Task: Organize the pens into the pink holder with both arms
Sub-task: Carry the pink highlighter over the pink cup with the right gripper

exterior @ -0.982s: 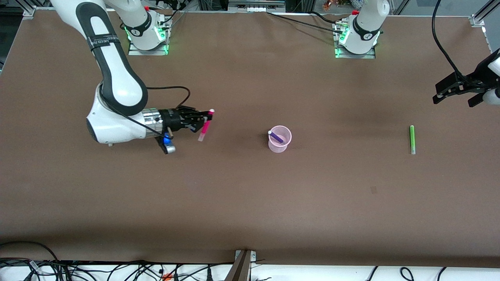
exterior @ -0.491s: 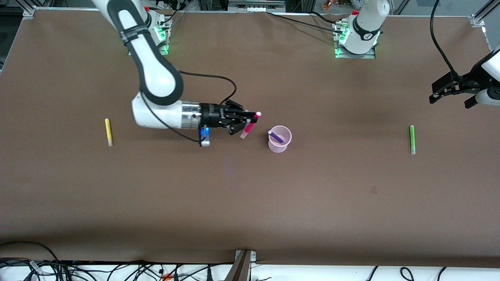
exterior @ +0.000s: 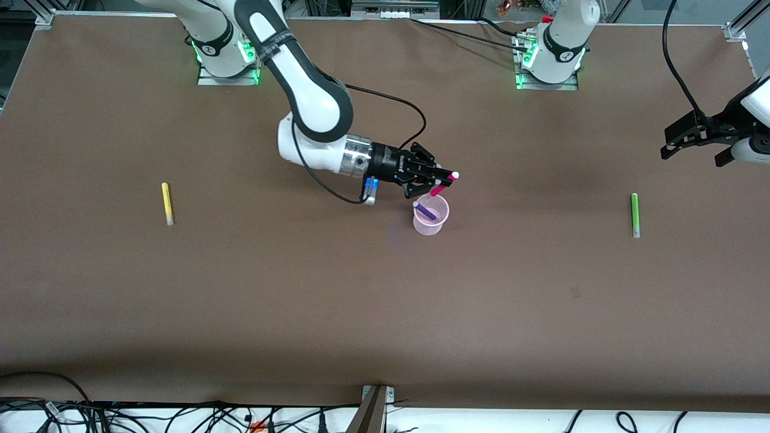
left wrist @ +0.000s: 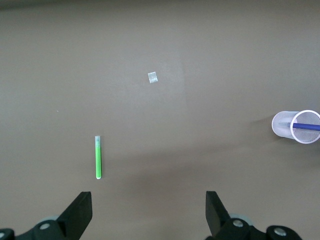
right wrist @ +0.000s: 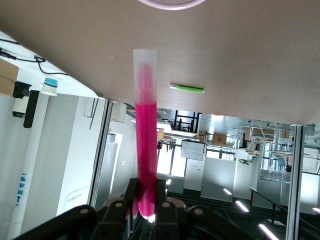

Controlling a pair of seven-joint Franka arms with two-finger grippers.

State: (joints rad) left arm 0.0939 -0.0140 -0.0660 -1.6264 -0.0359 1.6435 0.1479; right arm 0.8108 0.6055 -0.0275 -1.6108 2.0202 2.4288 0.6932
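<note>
My right gripper (exterior: 446, 178) is shut on the magenta-pink pen (exterior: 438, 188) and holds it tilted, its lower end over the rim of the pink holder (exterior: 431, 222). In the right wrist view the pen (right wrist: 144, 135) stands out from the shut fingers (right wrist: 131, 196) toward the holder's rim (right wrist: 170, 4). The dark purple pen (exterior: 426, 210) leans inside the holder. The yellow pen (exterior: 166, 204) lies toward the right arm's end. The green pen (exterior: 634, 214) lies toward the left arm's end. My left gripper (exterior: 698, 143) is open above that end; its wrist view shows the green pen (left wrist: 98, 157) and the holder (left wrist: 296, 126).
A small pale scrap (left wrist: 153, 77) lies on the brown table (exterior: 385, 313), nearer to the front camera than the green pen. The arm bases (exterior: 225, 54) stand along the table's top edge. Cables (exterior: 180, 418) hang below the front edge.
My right arm has swung from the yellow pen's side toward the holder, carrying the magenta-pink pen until it is over the rim. The left gripper has barely moved.
</note>
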